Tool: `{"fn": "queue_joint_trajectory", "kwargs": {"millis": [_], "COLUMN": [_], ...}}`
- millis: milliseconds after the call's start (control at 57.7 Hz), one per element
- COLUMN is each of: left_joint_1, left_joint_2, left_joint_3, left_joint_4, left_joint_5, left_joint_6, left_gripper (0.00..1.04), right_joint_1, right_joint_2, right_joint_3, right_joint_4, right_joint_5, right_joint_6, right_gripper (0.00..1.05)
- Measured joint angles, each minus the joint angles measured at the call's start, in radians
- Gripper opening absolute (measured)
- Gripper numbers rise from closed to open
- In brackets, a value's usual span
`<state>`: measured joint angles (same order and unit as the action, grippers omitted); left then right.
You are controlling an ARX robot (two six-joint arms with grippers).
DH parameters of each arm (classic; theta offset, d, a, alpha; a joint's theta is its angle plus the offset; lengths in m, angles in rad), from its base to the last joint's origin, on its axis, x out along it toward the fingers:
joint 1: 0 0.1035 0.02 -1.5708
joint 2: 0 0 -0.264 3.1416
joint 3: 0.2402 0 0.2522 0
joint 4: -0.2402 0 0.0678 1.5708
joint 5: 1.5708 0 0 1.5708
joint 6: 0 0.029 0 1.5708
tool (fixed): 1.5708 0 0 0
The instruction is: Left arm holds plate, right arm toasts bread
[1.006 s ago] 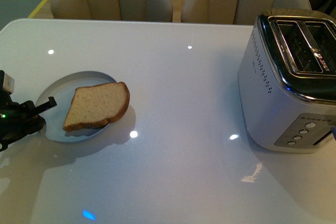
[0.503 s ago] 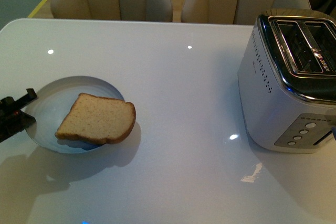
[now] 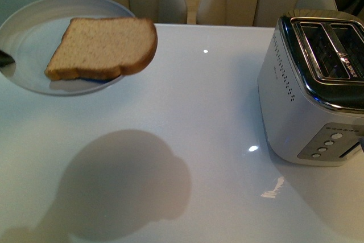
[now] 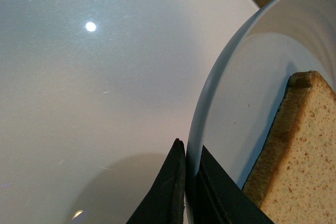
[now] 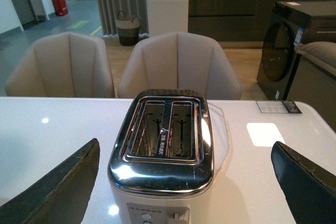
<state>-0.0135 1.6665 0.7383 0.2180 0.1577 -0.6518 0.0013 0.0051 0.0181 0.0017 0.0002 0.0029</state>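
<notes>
**A:** What is the left claw (image 4: 190, 157) doing?

**B:** Its black angular fingers (image 4: 163, 192) are pinched tight on the rim of the round shallow pale grey-blue plate (image 4: 226, 77), one finger on each side of the rim. The plate hangs above the glossy white bench (image 3: 227, 101), with its shadow on the surface below.

**A:** And the bread?

**B:** The light brown wholemeal bread slice (image 3: 102, 46) lies flat on the plate, close beside those fingers. Its long axis runs away from the claw. The straight base faces the claw, and the rounded top points away, overhanging the far rim.

**A:** And the right claw (image 5: 185, 150)?

**B:** Its two dark fingers are spread wide and grip nothing. The silver two-slot toaster (image 5: 157, 177) stands on the bench just ahead of it, with the slots running lengthwise away from the claw.

**A:** Is there any writing?

**B:** There is a small mark on the bar between the slots. A printed card (image 5: 278, 107) lies on the bench beyond the toaster. Both are too small to read.
</notes>
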Motion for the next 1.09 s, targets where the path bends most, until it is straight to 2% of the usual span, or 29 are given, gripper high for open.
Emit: {"fn": "queue_joint_trajectory", "kwargs": {"millis": [416,676,832,1092], "left_joint_1": [-0.204,-0.393,-0.43,-0.436], "left_joint_2": [0.008,0.013,0.024,0.024], "left_joint_3": [0.153,0.292,0.314,0.314], "left_joint_4": [-0.112,-0.201,-0.206,-0.209], "left_joint_5": [-0.122,-0.196,-0.211,-0.211], "left_joint_6": [-0.197,-0.272,-0.277,-0.278], "left_gripper": [0.03,0.03,0.03,0.03], "right_joint_1": [0.0,0.0,0.0,-0.002], "right_joint_2": [0.0,0.0,0.0,0.005], "right_joint_3": [0.0,0.0,0.0,0.002], "right_joint_4": [0.0,0.0,0.0,-0.007], "right_joint_5": [0.0,0.0,0.0,-0.01], "right_joint_6": [0.0,0.0,0.0,0.008], "right_gripper": [0.96,0.96,0.96,0.96]}}
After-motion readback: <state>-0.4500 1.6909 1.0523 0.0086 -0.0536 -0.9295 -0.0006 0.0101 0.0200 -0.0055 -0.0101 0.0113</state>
